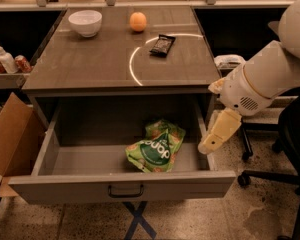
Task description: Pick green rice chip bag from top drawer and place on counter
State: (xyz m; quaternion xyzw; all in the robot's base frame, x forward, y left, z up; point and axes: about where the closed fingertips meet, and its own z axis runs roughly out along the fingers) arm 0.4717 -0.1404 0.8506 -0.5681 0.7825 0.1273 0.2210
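Note:
The green rice chip bag (156, 147) lies flat in the open top drawer (121, 185), right of its middle. The drawer is pulled out under the counter (90, 59), which has a thin white arc on it. My gripper (210, 145) hangs at the end of the white arm, over the drawer's right wall, to the right of the bag and not touching it. It holds nothing.
On the counter stand a white bowl (85, 22), an orange (138, 21) and a small dark packet (162, 45). A cardboard box (10, 144) stands left of the drawer. An office chair's base (270, 174) is on the right. Bottles (7, 61) sit on a left shelf.

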